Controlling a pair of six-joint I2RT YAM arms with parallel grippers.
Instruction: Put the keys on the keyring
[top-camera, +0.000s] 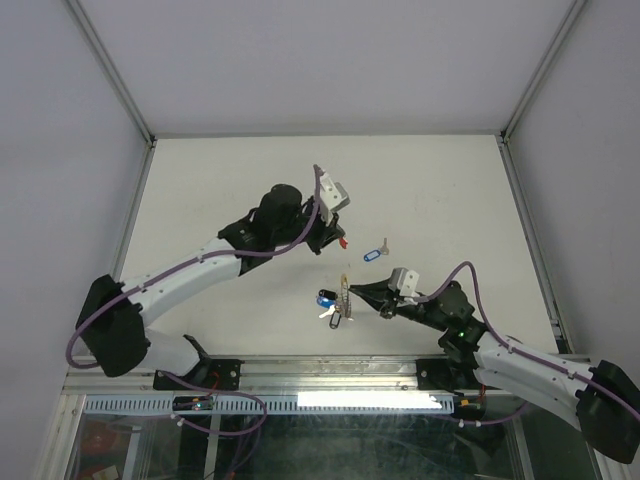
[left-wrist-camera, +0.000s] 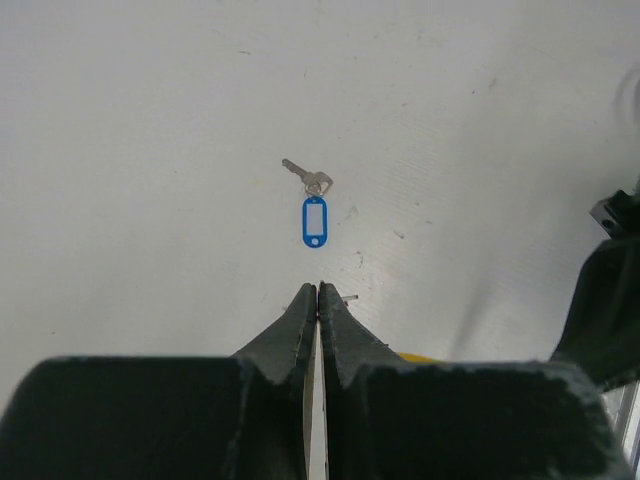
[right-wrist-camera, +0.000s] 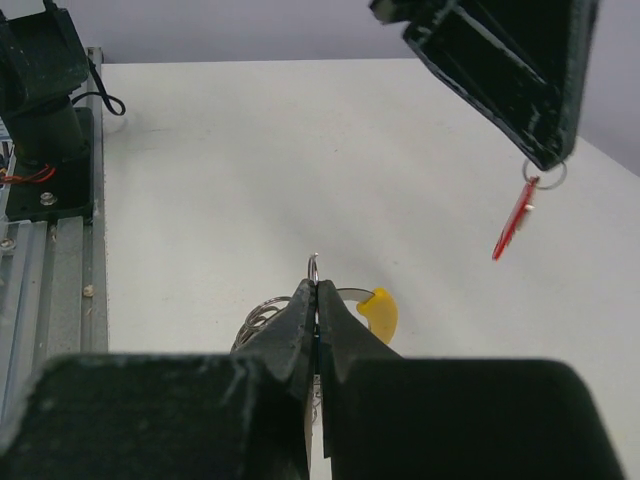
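Observation:
My left gripper (top-camera: 336, 233) hangs above the table's middle, shut on a key with a red tag (top-camera: 343, 242). In the right wrist view the red tag (right-wrist-camera: 516, 217) dangles from the left gripper's fingertips (right-wrist-camera: 545, 155). My right gripper (right-wrist-camera: 316, 285) is shut on the keyring (right-wrist-camera: 315, 264), whose yellow arc (right-wrist-camera: 381, 310) shows just right of the tips. The keyring (top-camera: 344, 290) stands upright, with blue-tagged (top-camera: 326, 297) and dark-tagged keys (top-camera: 336, 320) bunched at its foot. One blue-tagged key (left-wrist-camera: 314, 218) lies loose on the table ahead of the left gripper (left-wrist-camera: 317, 287).
The white table (top-camera: 220, 200) is walled by grey panels with metal frame posts (top-camera: 528, 215). The left arm's base and cables (right-wrist-camera: 45, 110) sit at the near rail. The right arm's dark body (left-wrist-camera: 600, 320) shows at the left wrist view's right edge.

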